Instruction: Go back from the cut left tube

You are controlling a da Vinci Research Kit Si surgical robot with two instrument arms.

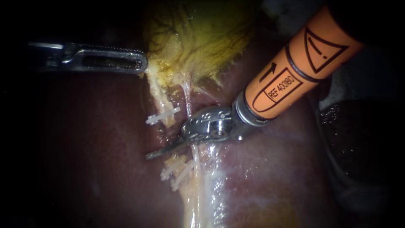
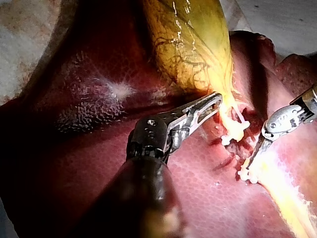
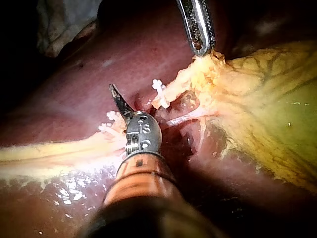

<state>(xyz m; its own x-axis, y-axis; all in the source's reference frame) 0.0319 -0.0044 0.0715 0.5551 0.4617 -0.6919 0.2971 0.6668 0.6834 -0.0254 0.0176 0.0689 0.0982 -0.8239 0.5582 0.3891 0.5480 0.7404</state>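
On the left, the left instrument [image 1: 141, 65] has its jaws clamped on the gallbladder [image 1: 198, 38] at its yellow neck, tenting it. In the centre, the left tube [image 1: 157, 93] lies parted: one clip [image 1: 162, 115] sits on the upper stump and more clips [image 1: 177, 173] on the lower. The right instrument [image 1: 152, 154] has its blades lying together in that gap, holding nothing, close by the thin right tube [image 1: 186, 95]. The cut looks done, so cutting the thin right tube is the step in hand. My read: stay in the gap and open the blades around the right tube, clear of clips.
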